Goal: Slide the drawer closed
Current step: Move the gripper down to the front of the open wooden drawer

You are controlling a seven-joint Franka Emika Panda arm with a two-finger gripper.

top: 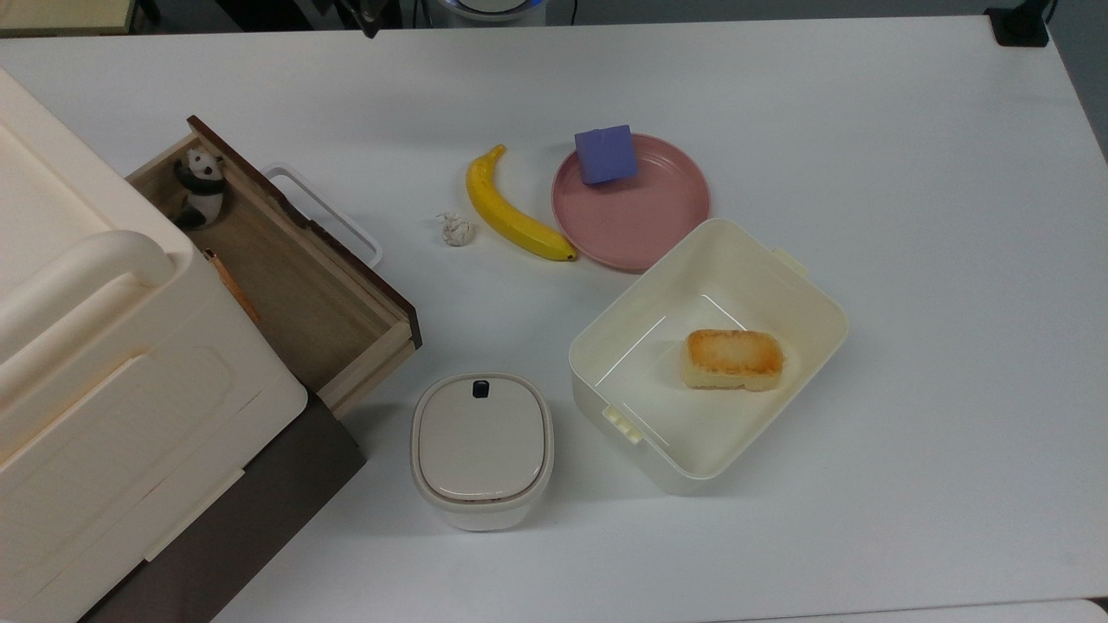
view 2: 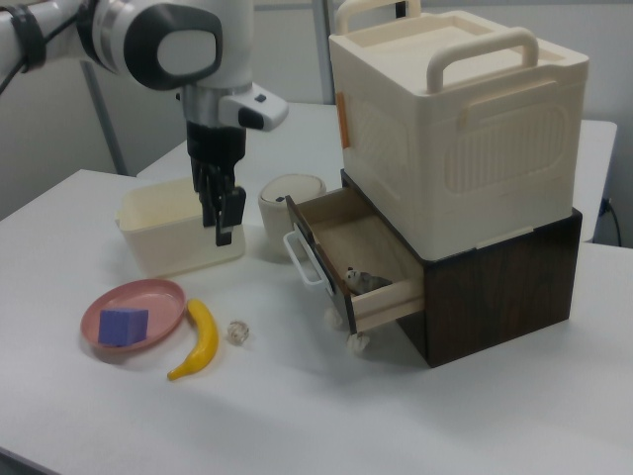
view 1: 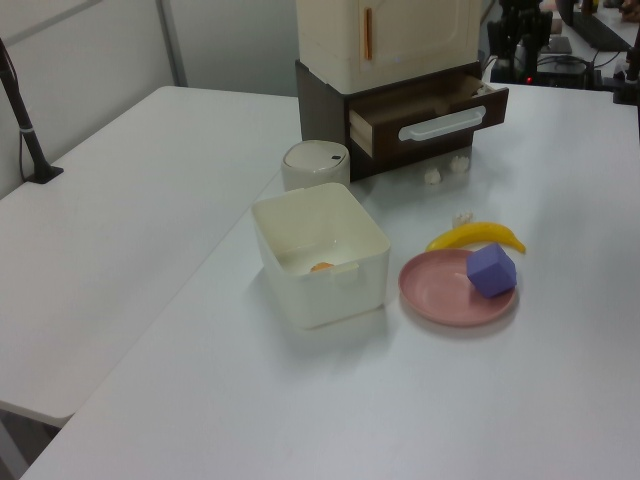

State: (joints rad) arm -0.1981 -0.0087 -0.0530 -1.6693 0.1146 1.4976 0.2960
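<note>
Wooden drawer (view 2: 348, 259) pulled out from under cream cabinet (view 2: 460, 119), toy panda (top: 202, 184) inside. Gripper (view 2: 223, 213) hanging above table (top: 909, 156), well apart from drawer, fingers still fairly wide open, holding nothing.

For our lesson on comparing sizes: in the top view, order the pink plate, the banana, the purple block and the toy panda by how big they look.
1. pink plate
2. banana
3. purple block
4. toy panda, only slightly smaller than the block.
</note>
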